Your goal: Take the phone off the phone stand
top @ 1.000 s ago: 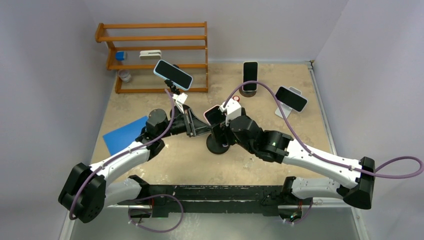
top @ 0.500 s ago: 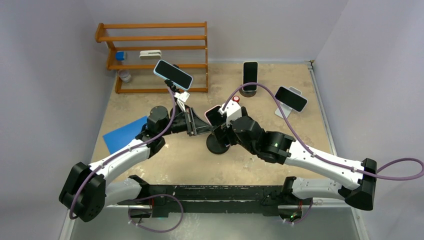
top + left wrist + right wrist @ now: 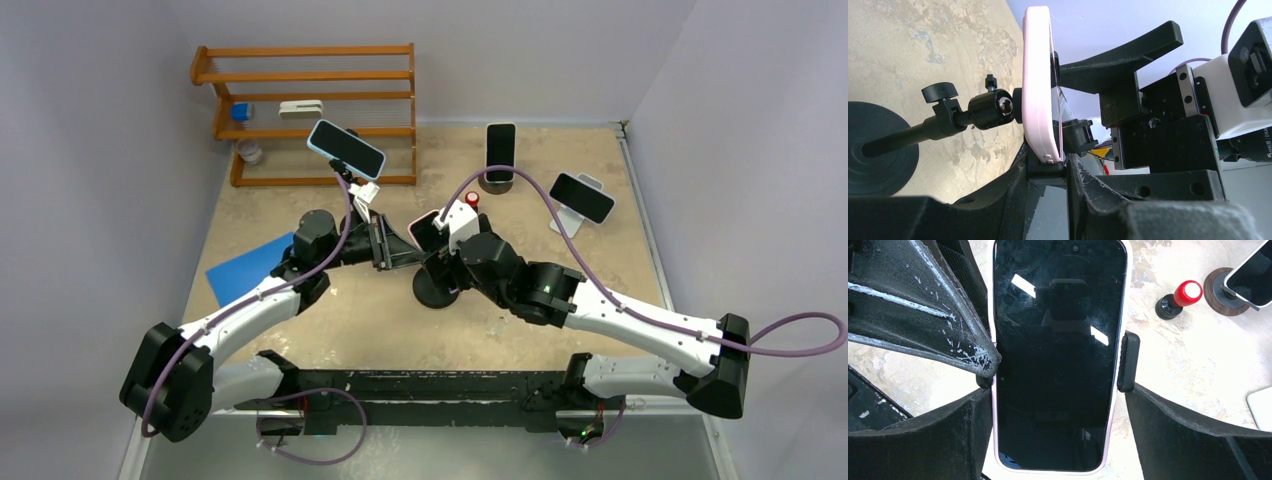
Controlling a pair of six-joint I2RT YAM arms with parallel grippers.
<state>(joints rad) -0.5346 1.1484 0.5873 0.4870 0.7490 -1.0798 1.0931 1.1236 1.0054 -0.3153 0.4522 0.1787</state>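
A pink-cased phone (image 3: 427,229) with a dark screen sits in the side clamps of a black phone stand with a round base (image 3: 436,289) at mid-table. In the left wrist view the phone (image 3: 1038,85) stands edge-on, and my left gripper (image 3: 1048,175) is shut on the stand's clamp (image 3: 1046,167) at the phone's edge. In the right wrist view the phone (image 3: 1060,355) fills the space between the fingers of my right gripper (image 3: 1058,400). That gripper is open, with its right finger (image 3: 1168,415) apart from the phone and just below the clamp arm (image 3: 1128,362).
Three other phones stand on stands: one on a tall stand (image 3: 346,149), one on a round wooden base (image 3: 500,150), one on a white stand (image 3: 581,197). A wooden rack (image 3: 305,110) is at the back left. A blue sheet (image 3: 248,268) lies left. A red-topped knob (image 3: 1182,296) stands behind the phone.
The right wrist has shifted very slightly. The phone stays in the stand and the grips look the same.
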